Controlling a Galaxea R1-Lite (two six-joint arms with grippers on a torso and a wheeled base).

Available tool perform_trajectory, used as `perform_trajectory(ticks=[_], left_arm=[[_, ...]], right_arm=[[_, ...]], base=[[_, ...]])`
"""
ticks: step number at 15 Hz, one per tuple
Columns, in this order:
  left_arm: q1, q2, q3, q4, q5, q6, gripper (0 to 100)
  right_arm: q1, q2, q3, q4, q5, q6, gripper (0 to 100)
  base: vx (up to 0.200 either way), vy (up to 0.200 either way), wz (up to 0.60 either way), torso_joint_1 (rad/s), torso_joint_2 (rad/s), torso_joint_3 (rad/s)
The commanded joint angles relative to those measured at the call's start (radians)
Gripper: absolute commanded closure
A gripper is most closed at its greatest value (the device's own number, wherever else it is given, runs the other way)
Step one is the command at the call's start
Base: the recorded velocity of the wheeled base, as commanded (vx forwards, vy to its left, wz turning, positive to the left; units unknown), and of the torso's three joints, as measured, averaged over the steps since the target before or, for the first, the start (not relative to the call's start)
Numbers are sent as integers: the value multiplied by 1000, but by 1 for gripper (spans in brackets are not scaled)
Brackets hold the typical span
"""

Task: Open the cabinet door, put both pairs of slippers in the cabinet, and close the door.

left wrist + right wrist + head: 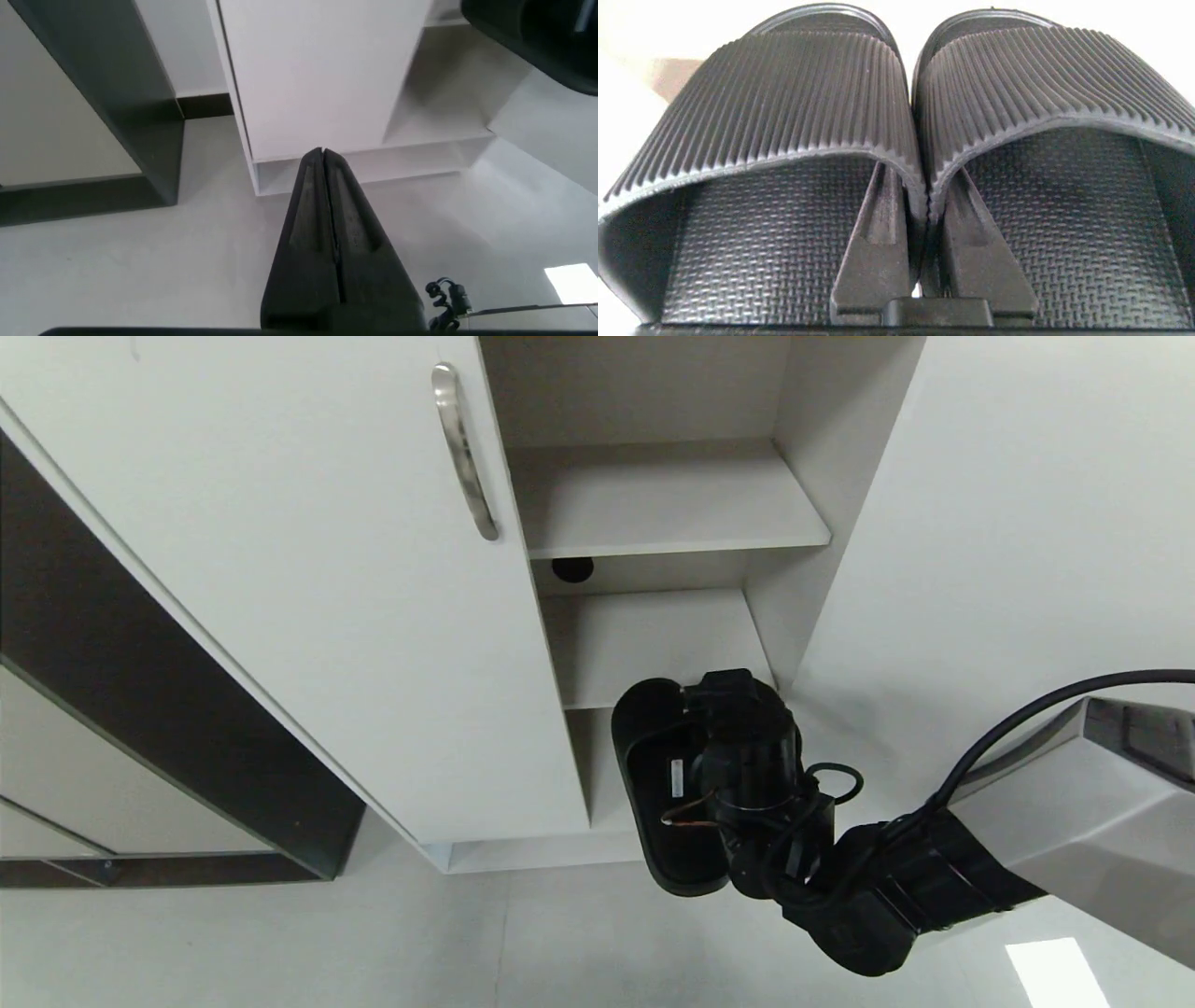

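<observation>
You have the pair of black slippers (653, 784) side by side in front of the open cabinet's (672, 495) lower shelves, off the floor (373, 933). Your right gripper (920, 224) is clamped on their adjoining straps, one finger inside each slipper. Your left gripper (322, 187) has its fingers pressed together, holding nothing, above the floor near the cabinet's base.

Two black ribbed slippers (794, 112), one white cabinet (831, 429) with two shelves (663, 499), one door handle (464, 453), and one dark shape (571, 569), perhaps a hole.
</observation>
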Motion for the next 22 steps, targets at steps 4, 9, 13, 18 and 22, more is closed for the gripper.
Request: perform_trajectory(ticks=[4, 9, 13, 18, 22], left_arm=[[0, 1, 0, 0, 0, -1, 100], [0, 1, 0, 0, 1, 1, 100], [0, 1, 0, 0, 1, -1, 100], [0, 1, 0, 0, 1, -1, 100], [0, 1, 0, 0, 1, -2, 100]], right_arm=[[1, 32, -9, -1, 0, 5, 100], [-13, 103, -92, -3, 2, 46, 100], [-39, 175, -235, 56, 2, 65, 100], [-108, 287, -499, 207, 8, 62, 100], [-137, 342, -649, 261, 8, 54, 100]], base=[[150, 0, 0, 4, 4, 2], [0, 0, 0, 0, 0, 0], [0, 0, 0, 0, 0, 0], [0, 0, 0, 0, 0, 0], [0, 0, 0, 0, 0, 0]])
